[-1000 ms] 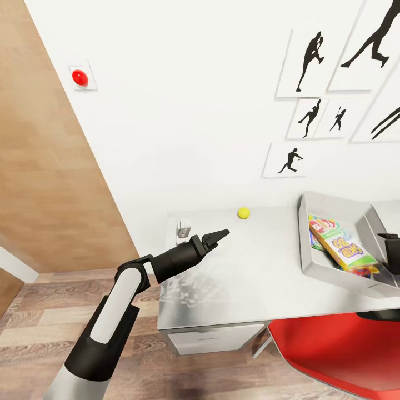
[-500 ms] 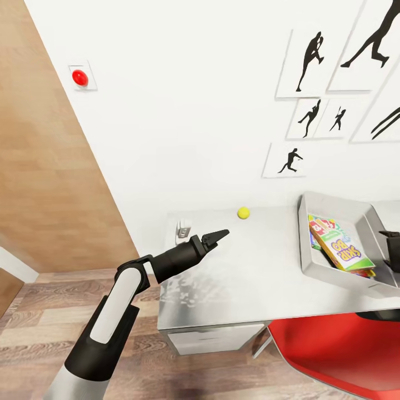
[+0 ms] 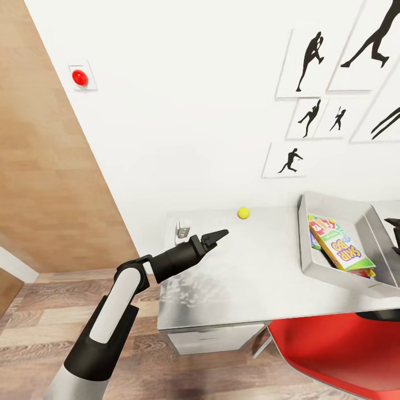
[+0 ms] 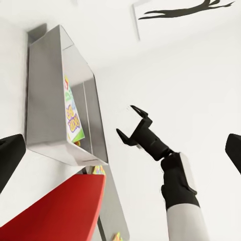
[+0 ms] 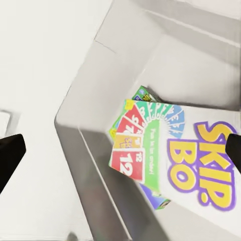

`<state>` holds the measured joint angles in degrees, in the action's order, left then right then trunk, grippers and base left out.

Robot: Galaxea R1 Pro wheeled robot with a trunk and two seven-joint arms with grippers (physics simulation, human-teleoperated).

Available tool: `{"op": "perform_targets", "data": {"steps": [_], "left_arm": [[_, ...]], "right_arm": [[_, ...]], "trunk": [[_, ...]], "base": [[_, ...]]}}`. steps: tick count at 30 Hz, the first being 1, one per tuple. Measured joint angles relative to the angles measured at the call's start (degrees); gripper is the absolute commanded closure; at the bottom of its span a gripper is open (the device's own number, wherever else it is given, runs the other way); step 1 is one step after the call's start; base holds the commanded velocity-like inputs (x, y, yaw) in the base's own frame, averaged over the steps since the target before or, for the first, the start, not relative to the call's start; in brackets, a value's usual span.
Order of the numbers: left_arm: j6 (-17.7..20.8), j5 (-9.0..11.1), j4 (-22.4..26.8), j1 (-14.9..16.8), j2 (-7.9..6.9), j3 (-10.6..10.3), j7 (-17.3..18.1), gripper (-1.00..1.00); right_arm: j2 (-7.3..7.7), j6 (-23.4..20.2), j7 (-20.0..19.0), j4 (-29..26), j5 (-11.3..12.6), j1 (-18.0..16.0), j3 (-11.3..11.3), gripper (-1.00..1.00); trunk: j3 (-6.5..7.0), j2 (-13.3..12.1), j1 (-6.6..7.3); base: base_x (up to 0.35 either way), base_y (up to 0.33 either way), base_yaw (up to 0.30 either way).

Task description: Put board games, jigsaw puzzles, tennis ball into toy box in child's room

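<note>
The pale grey toy box (image 3: 333, 204) stands on the table (image 3: 250, 278) at the right. A yellow-green board game (image 3: 343, 251) with big "SKIP BO" letters (image 5: 201, 160) lies flat inside it, on top of other colourful boxes. The tennis ball (image 3: 243, 213) rests near the wall, left of the toy box. My left gripper (image 3: 221, 233) hovers over the table's left part, short of the ball; its fingertips (image 4: 10, 158) stand wide apart, empty. Above the toy box's right side, my right gripper (image 3: 394, 226) (image 4: 125, 119) is open and holds nothing. The bed is out of view.
A red chair (image 3: 339, 350) is tucked under the table's front right. White drawers (image 3: 214, 339) sit below the tabletop. A small white camera sits on my left arm's wrist. The wall carries silhouette pictures (image 3: 311, 61) and a red button (image 3: 80, 78).
The yellow-green board game, first tilted over the toy box's front wall, has dropped flat inside it. My right gripper has lifted and drawn back to the right. The left arm has not moved.
</note>
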<state>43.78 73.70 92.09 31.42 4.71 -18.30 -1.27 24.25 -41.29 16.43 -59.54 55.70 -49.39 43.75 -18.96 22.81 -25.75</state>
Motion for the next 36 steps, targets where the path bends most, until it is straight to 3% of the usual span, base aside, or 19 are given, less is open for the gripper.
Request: {"op": "perform_targets", "data": {"steps": [3,5,6,8,9,10,11,13,16,19,20,22,25,29,30,32,33,35,36], "left_arm": [[-0.01,0.00,0.00,0.00,-0.02,0.01,0.00,-1.00],[0.00,0.01,0.00,-0.03,-0.05,0.09,0.08,-1.00],[0.00,0.01,0.00,-0.03,-0.06,0.10,0.07,-1.00],[-0.02,0.01,0.00,-0.19,-0.14,0.38,0.21,-1.00],[-0.02,0.02,0.00,-0.20,-0.14,0.39,0.21,-1.00],[-0.03,0.02,0.00,-0.31,-0.22,0.68,0.28,-1.00],[-0.03,0.03,0.00,-0.32,-0.22,0.69,0.28,-1.00],[-0.01,0.05,0.00,-0.58,-0.42,1.79,0.44,-1.00],[0.00,0.09,0.01,-0.78,-0.58,2.64,0.54,-1.00],[0.12,0.14,0.00,-1.98,-1.08,5.52,1.09,-1.00],[0.12,0.18,0.01,-2.00,-1.09,5.55,1.09,-1.00],[0.70,0.26,0.01,-2.93,-1.30,7.44,1.67,-1.00],[1.14,0.35,0.02,-3.32,-1.37,8.54,2.03,-1.00],[2.75,0.58,0.03,-4.69,-1.55,13.73,4.10,-1.00],[2.77,0.61,0.03,-4.70,-1.55,13.78,4.12,-1.00],[3.41,0.59,0.03,-5.69,-1.61,16.40,5.63,-1.00],[3.42,0.61,0.03,-5.71,-1.61,16.44,5.65,-1.00],[4.29,0.57,0.03,-6.48,-1.78,18.63,7.13,-1.00],[4.31,0.58,0.03,-6.49,-1.78,18.66,7.16,-1.00]], "right_arm": [[-0.02,-0.21,-0.07,-1.19,-0.07,0.12,-1.36,-1.00],[-0.02,-0.39,-0.27,-3.32,-0.01,0.28,-5.18,-1.00],[-0.01,-0.42,-0.27,-3.35,-0.11,0.29,-5.25,-1.00],[0.05,-0.31,-0.41,-5.53,-0.01,0.29,-10.11,-1.00],[0.06,-0.33,-0.41,-5.56,-0.15,0.29,-10.20,-1.00],[0.09,-0.23,-0.43,-6.66,-0.03,0.17,-12.69,-1.00],[0.10,-0.25,-0.43,-6.69,-0.16,0.17,-12.78,-1.00],[0.10,-0.08,-0.50,-8.96,-0.04,-0.11,-17.60,-1.00],[0.08,-0.09,-0.54,-10.21,-0.17,-0.22,-19.91,-1.00],[-0.03,-0.06,-0.63,-14.23,-0.01,-0.43,-25.91,-1.00],[-0.03,-0.09,-0.63,-14.28,-0.14,-0.44,-25.97,-1.00],[-0.06,-0.01,-0.65,-16.89,-0.03,-0.52,-29.51,-1.00],[-0.07,0.01,-0.65,-18.11,-0.14,-0.55,-31.16,-1.00],[-0.11,0.07,-0.64,-21.17,-0.09,-0.66,-35.54,-1.00],[-0.10,0.06,-0.64,-21.19,-0.14,-0.66,-35.56,-1.00],[-0.11,-0.09,-0.66,-21.98,-0.10,-0.84,-36.71,-1.00],[-0.10,-0.10,-0.66,-21.99,-0.14,-0.84,-36.73,-1.00],[-0.11,-0.22,-0.68,-22.64,-0.11,-1.02,-37.46,-1.00],[-0.10,-0.23,-0.68,-22.65,-0.14,-1.03,-37.47,-1.00]], "trunk": [[0.00,0.00,0.00],[0.00,0.00,0.00],[0.00,0.00,0.00],[0.00,0.00,0.00],[0.00,0.00,0.00],[0.00,0.00,0.00],[0.00,0.00,0.00],[0.00,0.00,0.00],[0.00,0.00,0.00],[0.00,0.00,0.00],[0.00,0.00,0.00],[0.00,0.00,0.00],[0.00,0.00,0.00],[0.00,0.00,0.00],[0.00,0.00,0.00],[0.00,0.00,0.00],[0.00,0.00,0.00],[0.00,0.00,0.00],[0.00,0.00,0.00]], "base": [[0.000,0.000,0.000],[0.000,0.000,0.000],[0.000,0.000,0.000],[0.000,0.000,0.000],[0.000,0.000,0.000],[0.000,0.000,0.000],[0.000,0.000,0.000],[0.000,0.000,0.000],[0.000,0.000,0.000],[0.000,0.000,0.000],[0.000,0.000,0.000],[0.000,0.000,0.000],[0.000,0.000,0.000],[0.000,0.000,0.000],[0.000,0.000,0.000],[0.000,0.000,0.000],[0.000,0.000,0.000],[0.000,0.000,0.000],[0.000,0.000,0.000]]}}
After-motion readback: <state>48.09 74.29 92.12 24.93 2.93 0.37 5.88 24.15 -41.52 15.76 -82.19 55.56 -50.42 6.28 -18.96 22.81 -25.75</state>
